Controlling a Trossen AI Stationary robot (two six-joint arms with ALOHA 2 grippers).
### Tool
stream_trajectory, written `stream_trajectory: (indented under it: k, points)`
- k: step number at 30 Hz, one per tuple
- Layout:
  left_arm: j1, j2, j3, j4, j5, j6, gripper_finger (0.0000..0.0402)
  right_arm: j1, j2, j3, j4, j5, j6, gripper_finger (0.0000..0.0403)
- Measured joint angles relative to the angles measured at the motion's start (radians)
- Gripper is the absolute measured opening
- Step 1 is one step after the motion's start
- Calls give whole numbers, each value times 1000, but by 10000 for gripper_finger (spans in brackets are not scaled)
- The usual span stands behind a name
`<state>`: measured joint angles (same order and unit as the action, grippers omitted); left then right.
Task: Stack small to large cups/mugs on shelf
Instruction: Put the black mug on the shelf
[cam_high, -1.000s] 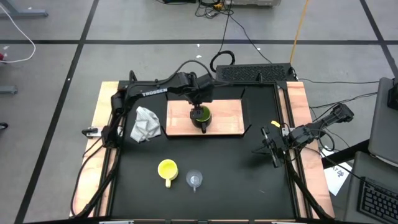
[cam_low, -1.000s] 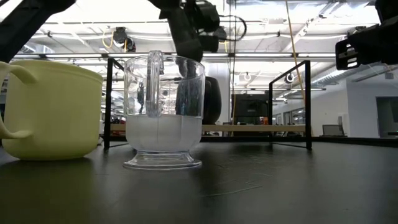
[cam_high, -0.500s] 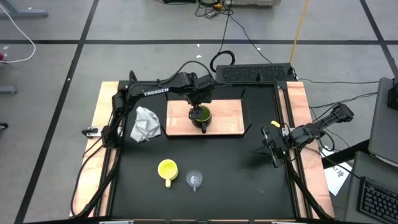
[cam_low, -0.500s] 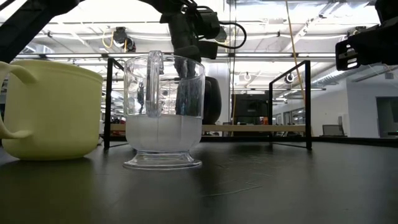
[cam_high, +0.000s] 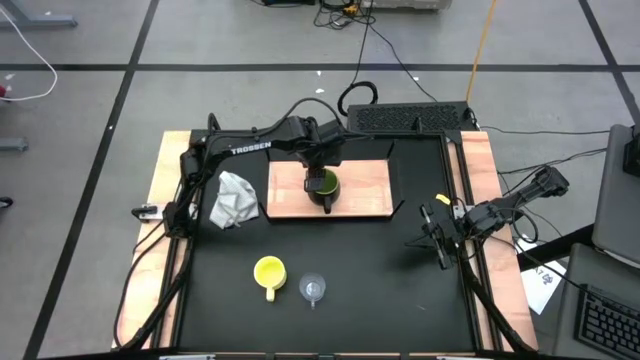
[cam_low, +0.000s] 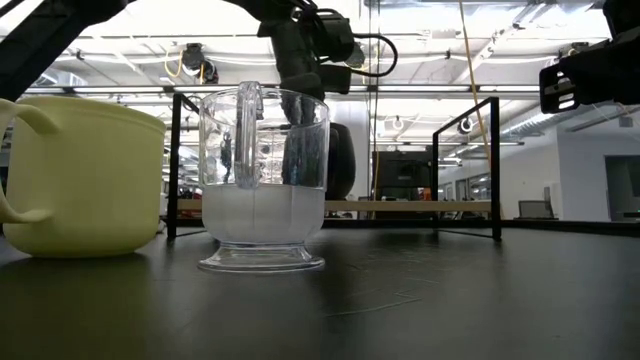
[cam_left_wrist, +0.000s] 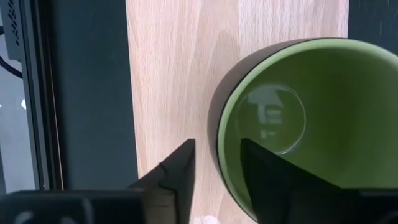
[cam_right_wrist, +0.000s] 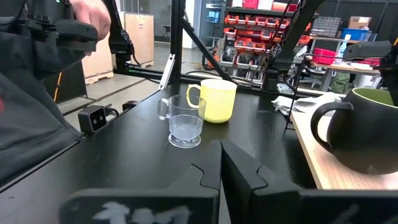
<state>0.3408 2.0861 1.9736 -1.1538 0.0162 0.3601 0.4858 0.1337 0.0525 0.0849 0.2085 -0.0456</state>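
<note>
The olive-green mug (cam_high: 324, 186) stands upright on its base on the light-wood shelf (cam_high: 370, 185) at the table's far middle, its dark handle toward the near edge. My left gripper (cam_left_wrist: 217, 168) reaches down over it, open. One finger is inside the mug and one outside its far wall, and a sliver of wood shows between the outer finger and the wall. The yellow mug (cam_high: 269, 272) and the clear glass cup (cam_high: 314, 289) stand side by side near the front edge. My right gripper (cam_high: 437, 238) waits shut at the table's right side.
A grey-white cloth wad (cam_high: 234, 198) lies left of the shelf. A black keyboard-like unit (cam_high: 410, 117) sits behind the shelf at the far edge. Pale wooden planks run along the table's left and right sides. Black tabletop lies between the shelf and the two front cups.
My left gripper has shifted slightly over the green mug. The mug has stayed where it was on the shelf.
</note>
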Motion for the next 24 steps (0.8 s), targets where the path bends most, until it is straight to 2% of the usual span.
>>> stream_trajectory:
  k: [13, 19, 24]
  points:
    - [-33, 2, 0, 57, -9, 38, 15, 0, 0, 0, 0, 0, -1, 0]
    - [-51, 2, 0, 56, -27, 62, 22, 0, 0, 0, 0, 0, 0, 0]
    - [-58, 2, 0, 55, -60, 103, 11, 0, 0, 0, 0, 0, 0, 0]
